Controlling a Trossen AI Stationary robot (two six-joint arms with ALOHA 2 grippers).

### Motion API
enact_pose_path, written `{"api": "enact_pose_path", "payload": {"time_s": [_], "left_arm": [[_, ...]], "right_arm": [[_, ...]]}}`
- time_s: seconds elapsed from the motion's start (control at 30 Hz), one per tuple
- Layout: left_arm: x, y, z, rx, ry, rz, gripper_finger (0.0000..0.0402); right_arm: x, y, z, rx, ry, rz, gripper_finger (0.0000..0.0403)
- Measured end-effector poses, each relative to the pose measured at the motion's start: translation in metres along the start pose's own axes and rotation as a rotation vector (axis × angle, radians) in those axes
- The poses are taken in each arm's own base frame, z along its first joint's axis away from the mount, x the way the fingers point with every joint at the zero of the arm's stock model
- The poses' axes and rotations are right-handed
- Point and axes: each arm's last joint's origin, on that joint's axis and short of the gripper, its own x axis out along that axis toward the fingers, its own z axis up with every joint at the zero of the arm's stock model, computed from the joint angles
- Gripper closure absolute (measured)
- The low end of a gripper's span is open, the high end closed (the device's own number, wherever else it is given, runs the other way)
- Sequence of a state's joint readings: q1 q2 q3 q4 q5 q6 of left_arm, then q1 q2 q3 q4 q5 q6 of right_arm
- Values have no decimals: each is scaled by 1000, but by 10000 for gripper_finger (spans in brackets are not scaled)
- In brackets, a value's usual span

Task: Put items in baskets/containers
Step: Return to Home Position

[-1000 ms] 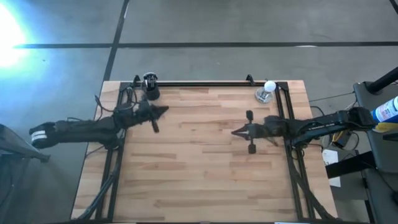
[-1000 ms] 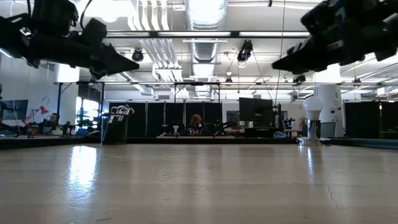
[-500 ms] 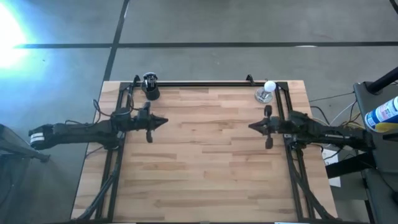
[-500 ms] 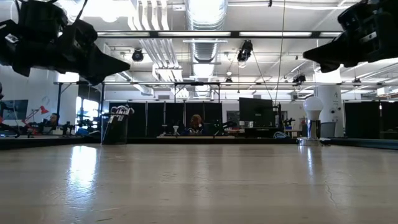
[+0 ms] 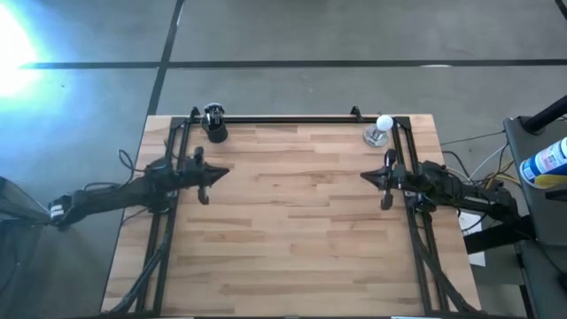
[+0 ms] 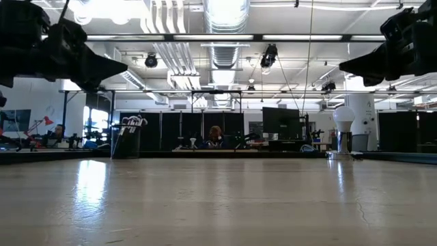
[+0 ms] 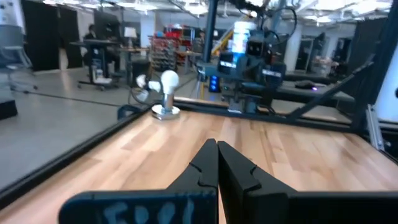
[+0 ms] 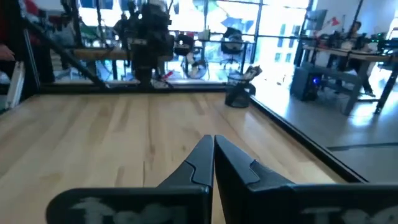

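Left gripper (image 5: pixel 227 171) above left side of wooden table (image 5: pixel 292 230), just inside left rail of black frame (image 5: pixel 292 119), tips pointing right toward table centre. Jaws pressed together, nothing between them, plain in left wrist view (image 7: pixel 217 146). Right gripper (image 5: pixel 362 177) mirrored above right side, just inside right rail, tips pointing left. Jaws likewise closed and empty, plain in right wrist view (image 8: pixel 213 140). In low view both well above tabletop (image 6: pixel 218 198), left gripper (image 6: pixel 121 67) at upper left, right gripper (image 6: pixel 343 65) at upper right, well apart, touching nothing. Black cup (image 5: pixel 215 134) upright at far left corner of table, just beside far rail, farther back than left gripper and apart from it. Brushes (image 5: pixel 213 112) standing bunched in cup, pale tips up and well above rim; count not readable. Same cup (image 6: pixel 127 145) in low view at far left, brushes (image 6: pixel 133 123) fanned above it. In right wrist view, cup (image 8: pixel 237 97) close to table edge, brushes (image 8: pixel 252 72) leaning out of it. Light bulb (image 5: pixel 383 124) upright on round metal base at far right corner, near right gripper, not touching; also in low view (image 6: pixel 343 119) and left wrist view (image 7: pixel 168 81). Blue bottle (image 5: pixel 549 161) off table to right. Person (image 6: pixel 216 134) in room beyond far edge.
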State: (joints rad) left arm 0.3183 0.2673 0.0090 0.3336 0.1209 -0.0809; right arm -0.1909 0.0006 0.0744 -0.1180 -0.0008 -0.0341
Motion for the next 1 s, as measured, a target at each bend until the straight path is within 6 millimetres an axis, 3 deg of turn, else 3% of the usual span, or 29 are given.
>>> {"api": "enact_pose_path", "payload": {"time_s": [0.3, 1.0], "left_arm": [[-17, 0, -1, -18, -10, 69, 401], [-16, 4, -9, -56, 58, 174, 401]], "right_arm": [[4, 0, -8, 35, -47, -5, 395], [9, 0, -14, 58, -3, -30, 394]]}}
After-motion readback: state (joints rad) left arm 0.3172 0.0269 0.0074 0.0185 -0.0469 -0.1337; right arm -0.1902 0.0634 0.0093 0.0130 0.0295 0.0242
